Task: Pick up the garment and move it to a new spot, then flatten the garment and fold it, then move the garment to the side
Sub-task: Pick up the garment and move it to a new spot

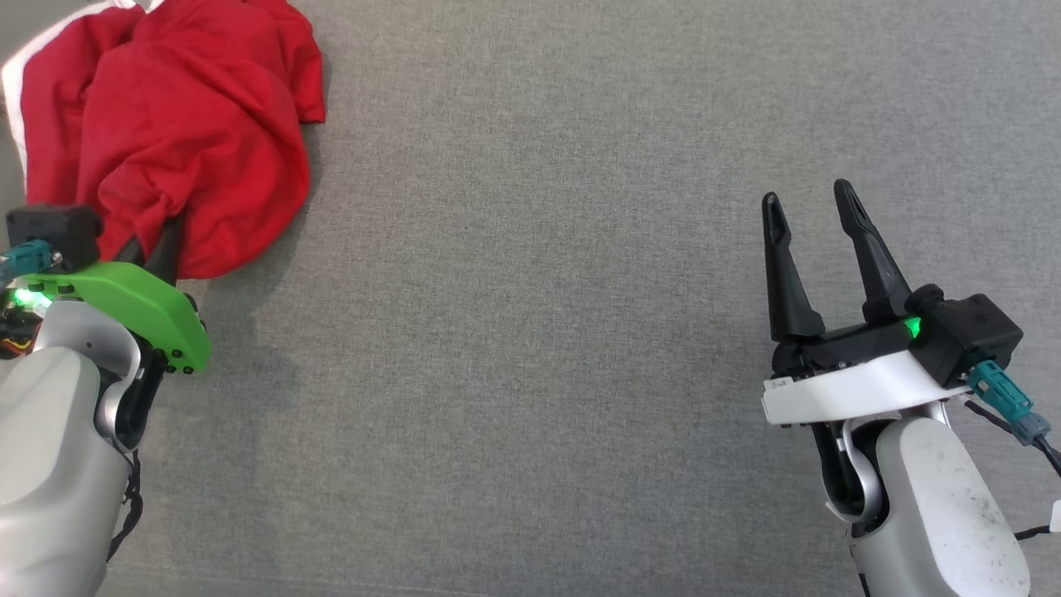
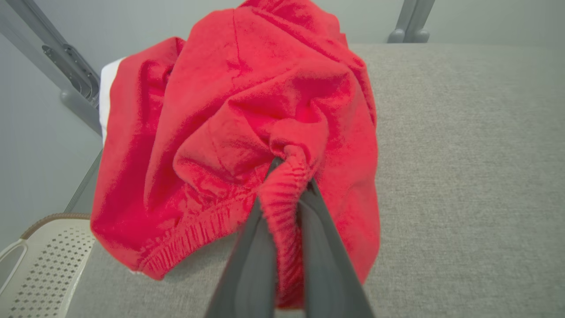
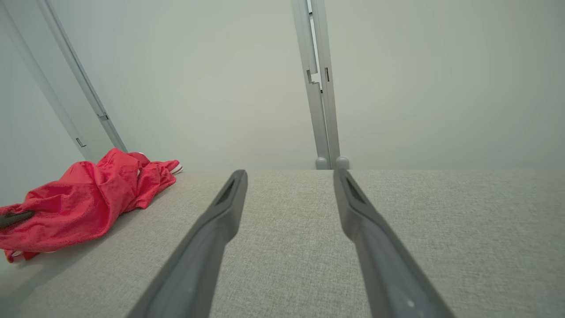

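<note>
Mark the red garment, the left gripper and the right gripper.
red garment (image 1: 191,124), head view, middle of the crumpled heap.
left gripper (image 2: 289,174), left wrist view, between fingertips shut on the garment.
right gripper (image 1: 806,192), head view, between its open fingertips.

Garment (image 1: 174,124) far L on table (image 1: 539,249) (R gripper (image 1: 807,192) opp. side).

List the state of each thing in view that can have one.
left hand: shut on the ribbed hem of the red garment
red garment: crumpled in a heap at the far left of the grey table, not yet flattened
right hand: open, holding nothing, over bare tabletop
</note>
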{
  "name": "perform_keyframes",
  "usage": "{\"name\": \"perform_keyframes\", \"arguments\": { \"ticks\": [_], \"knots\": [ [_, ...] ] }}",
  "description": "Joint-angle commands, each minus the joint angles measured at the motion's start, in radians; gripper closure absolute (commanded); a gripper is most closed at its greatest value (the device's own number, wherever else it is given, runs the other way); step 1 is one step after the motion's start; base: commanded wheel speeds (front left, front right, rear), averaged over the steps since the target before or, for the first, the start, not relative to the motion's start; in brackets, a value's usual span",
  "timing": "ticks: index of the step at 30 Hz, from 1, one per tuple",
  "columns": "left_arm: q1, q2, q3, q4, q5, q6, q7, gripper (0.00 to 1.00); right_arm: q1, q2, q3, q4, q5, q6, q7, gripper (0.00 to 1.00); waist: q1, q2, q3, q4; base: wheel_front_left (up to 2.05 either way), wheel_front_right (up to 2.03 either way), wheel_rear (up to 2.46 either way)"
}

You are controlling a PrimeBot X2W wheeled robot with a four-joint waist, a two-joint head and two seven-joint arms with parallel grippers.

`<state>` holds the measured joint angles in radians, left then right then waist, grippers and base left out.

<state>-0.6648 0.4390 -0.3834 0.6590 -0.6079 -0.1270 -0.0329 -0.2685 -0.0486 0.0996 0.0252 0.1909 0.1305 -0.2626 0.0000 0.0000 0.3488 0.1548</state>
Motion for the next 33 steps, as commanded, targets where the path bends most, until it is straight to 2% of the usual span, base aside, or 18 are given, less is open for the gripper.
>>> {"name": "perform_keyframes", "arguments": {
  "ticks": [1, 8, 15, 21, 27, 33],
  "knots": [
    [0.010, 0.012, 0.000, -0.025, 0.011, 0.006, -0.008, 1.00, 0.015, -0.003, -0.006, 0.003, 0.007, 0.000, -0.004, 0.00, 0.0000, 0.0000, -0.043, -0.013, 0.00, 0.00, 0.00],
    [0.005, 0.008, -0.029, -0.202, 0.040, 0.029, -0.002, 1.00, 0.057, -0.003, -0.030, 0.013, 0.020, 0.000, -0.004, 0.00, 0.0000, 0.0000, -0.136, -0.051, 0.00, 0.00, 0.00],
    [-0.023, -0.044, -0.083, -0.354, 0.068, 0.045, 0.018, 1.00, 0.102, -0.003, -0.051, 0.022, 0.026, 0.000, -0.004, 0.00, 0.0000, 0.0000, -0.203, -0.108, 0.00, 0.00, 0.00],
    [-0.087, -0.132, -0.146, -0.435, 0.087, 0.042, 0.037, 1.00, 0.127, -0.003, -0.061, 0.031, 0.028, 0.000, -0.004, 0.00, 0.0000, 0.0000, -0.236, -0.172, 0.00, 0.00, 0.00],
    [-0.151, -0.260, -0.200, -0.475, 0.081, 0.040, 0.006, 1.00, 0.138, -0.003, -0.062, 0.035, 0.022, 0.000, -0.004, 0.00, 0.0000, 0.0000, -0.240, -0.243, 0.00, 0.00, 0.00],
    [-0.158, -0.346, -0.230, -0.498, 0.029, 0.035, -0.032, 1.00, 0.139, -0.003, -0.071, 0.034, 0.018, 0.000, -0.003, 0.00, 0.0000, 0.0000, -0.217, -0.289, 0.00, 0.00, 0.00]
  ]
}}
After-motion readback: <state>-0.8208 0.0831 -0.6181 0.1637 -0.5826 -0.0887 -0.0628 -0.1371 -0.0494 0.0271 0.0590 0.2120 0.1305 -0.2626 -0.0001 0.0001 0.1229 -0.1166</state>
